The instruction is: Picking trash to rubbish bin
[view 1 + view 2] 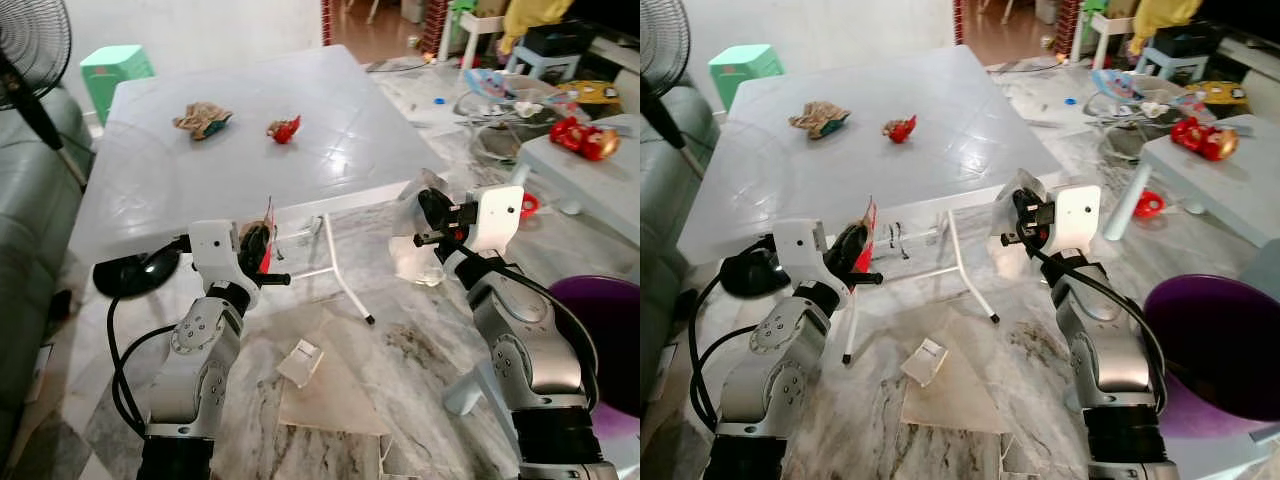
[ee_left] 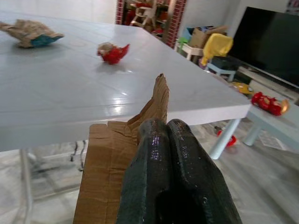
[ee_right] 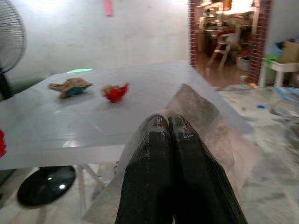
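A black standing fan (image 1: 35,60) beside a green stool (image 1: 115,75), television (image 2: 273,44) opposite

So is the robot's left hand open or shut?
Shut. In the left wrist view the left hand has its two black fingers pressed together on a torn piece of brown cardboard.

Grippers: two, left (image 1: 262,245) and right (image 1: 432,212)
Held scraps: two, cardboard (image 2: 117,158) and clear wrapper (image 3: 205,126)
Trash on table (image 1: 330,150): two, brown wad (image 1: 202,119) and red wad (image 1: 284,129), toward its far edge
Bins: one, purple (image 1: 1220,345)
Fans: one (image 1: 35,45)
Stools: one green, others light blue
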{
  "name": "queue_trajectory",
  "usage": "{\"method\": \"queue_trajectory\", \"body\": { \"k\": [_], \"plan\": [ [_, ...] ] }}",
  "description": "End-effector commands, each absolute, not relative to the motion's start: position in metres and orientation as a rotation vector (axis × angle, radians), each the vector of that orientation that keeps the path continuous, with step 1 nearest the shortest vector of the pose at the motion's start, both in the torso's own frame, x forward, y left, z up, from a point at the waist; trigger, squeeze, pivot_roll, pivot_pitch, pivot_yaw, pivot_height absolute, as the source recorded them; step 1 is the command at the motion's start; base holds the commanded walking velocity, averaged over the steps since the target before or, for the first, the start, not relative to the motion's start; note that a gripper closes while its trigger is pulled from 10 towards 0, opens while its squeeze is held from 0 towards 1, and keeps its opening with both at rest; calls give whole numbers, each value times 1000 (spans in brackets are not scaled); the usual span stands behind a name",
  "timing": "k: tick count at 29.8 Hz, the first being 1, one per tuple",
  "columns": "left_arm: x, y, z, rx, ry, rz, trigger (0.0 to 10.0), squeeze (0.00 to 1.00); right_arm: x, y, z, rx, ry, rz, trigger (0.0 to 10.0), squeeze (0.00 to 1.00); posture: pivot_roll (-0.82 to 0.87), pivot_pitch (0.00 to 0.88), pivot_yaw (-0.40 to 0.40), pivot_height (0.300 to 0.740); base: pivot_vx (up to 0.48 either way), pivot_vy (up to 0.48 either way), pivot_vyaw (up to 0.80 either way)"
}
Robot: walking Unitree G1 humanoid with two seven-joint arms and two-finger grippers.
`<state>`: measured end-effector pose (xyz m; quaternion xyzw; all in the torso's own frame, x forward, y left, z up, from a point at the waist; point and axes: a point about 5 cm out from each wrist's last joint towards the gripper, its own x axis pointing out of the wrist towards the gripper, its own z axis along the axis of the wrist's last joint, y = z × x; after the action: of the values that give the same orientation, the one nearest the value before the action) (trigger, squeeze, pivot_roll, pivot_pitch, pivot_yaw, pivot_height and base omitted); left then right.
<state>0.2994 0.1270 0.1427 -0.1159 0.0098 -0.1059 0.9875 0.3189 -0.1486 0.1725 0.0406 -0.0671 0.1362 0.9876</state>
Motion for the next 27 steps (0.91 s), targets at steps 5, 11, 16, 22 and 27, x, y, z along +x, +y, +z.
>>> {"method": "queue_trajectory", "body": {
  "k": [5,11,16,22,27],
  "plan": [
    [301,127,145,-240,10,-221,0,0,321,-151,176,82,-145,254,0,0,-34,7,50,740,0,-365,-800],
    [301,127,144,-245,13,-223,0,0,322,-151,176,85,-144,247,0,0,-34,7,51,740,0,0,-800],
    [302,127,144,-247,13,-226,0,0,322,-151,176,86,-145,243,0,0,-34,7,51,740,0,0,-800],
    [302,127,144,-252,14,-224,0,0,323,-154,176,86,-145,236,0,0,-41,10,50,740,0,0,-800],
    [303,127,144,-263,13,-217,0,0,323,-157,177,87,-145,226,0,0,-45,11,52,740,0,0,-800]
  ]
}}
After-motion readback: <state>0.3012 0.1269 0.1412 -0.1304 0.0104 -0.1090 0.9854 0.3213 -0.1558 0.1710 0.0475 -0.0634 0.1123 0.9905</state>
